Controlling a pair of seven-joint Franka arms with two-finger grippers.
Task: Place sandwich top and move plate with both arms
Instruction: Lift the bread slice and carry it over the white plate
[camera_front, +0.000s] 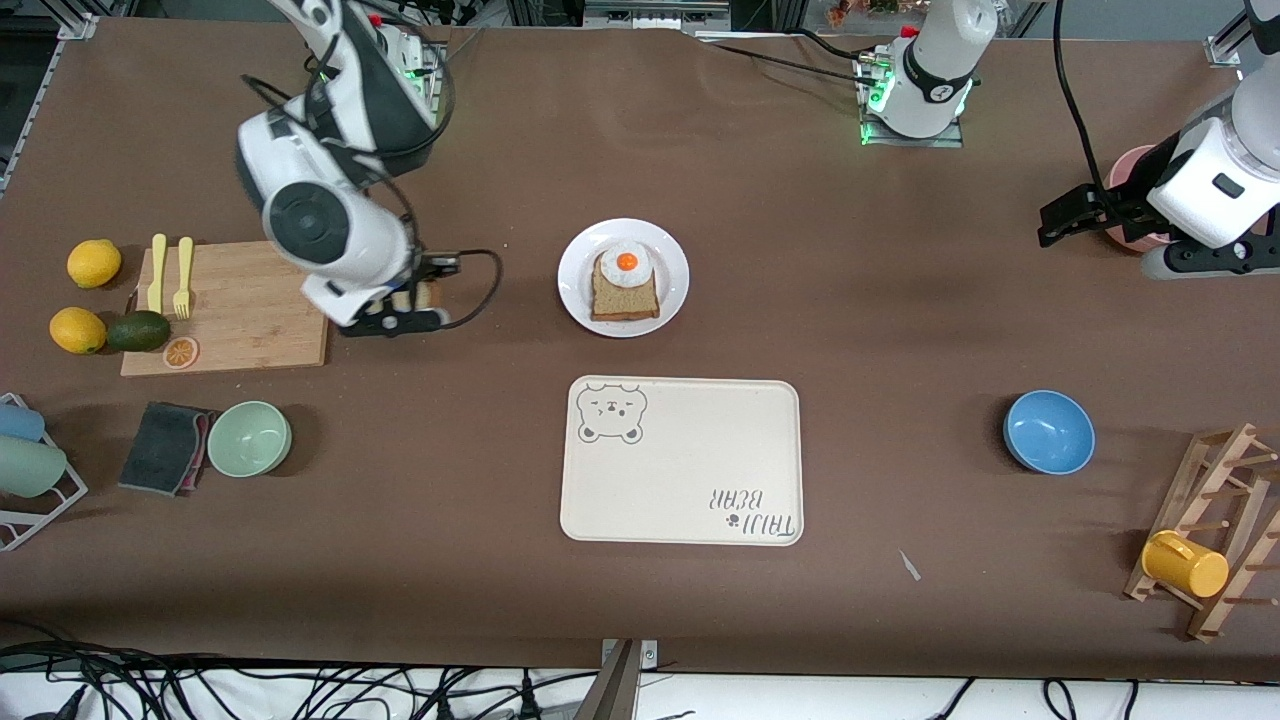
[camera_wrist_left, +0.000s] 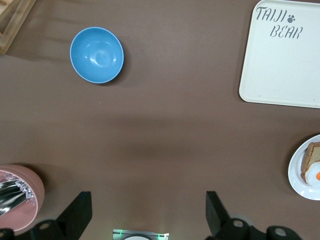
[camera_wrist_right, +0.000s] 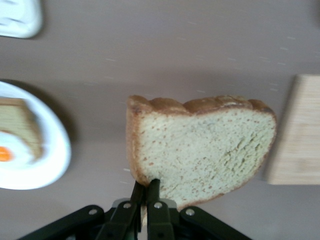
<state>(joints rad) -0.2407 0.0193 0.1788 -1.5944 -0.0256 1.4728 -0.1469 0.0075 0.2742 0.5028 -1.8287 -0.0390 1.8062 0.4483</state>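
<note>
Right gripper (camera_wrist_right: 146, 187) hanging over bare brown table just beside the bamboo cutting board (camera_front: 235, 310), pinching the light brown wholemeal sandwich top (camera_wrist_right: 205, 150) by its edge, slice roughly flat, long axis level. Small round white plate (camera_front: 671, 262) lying near the middle of the table. Left gripper (camera_wrist_left: 148, 212) waiting, fingers spread wide, over table near the pink cup (camera_wrist_left: 25, 197).

Right end effector (camera_wrist_right: 144, 186) clamped, left (camera_wrist_left: 149, 210) agape

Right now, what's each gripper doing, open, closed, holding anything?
Left gripper: open, empty, waiting above bare table near the pink cup.
Right gripper: shut on the sandwich top, held in the air beside the cutting board.
</note>
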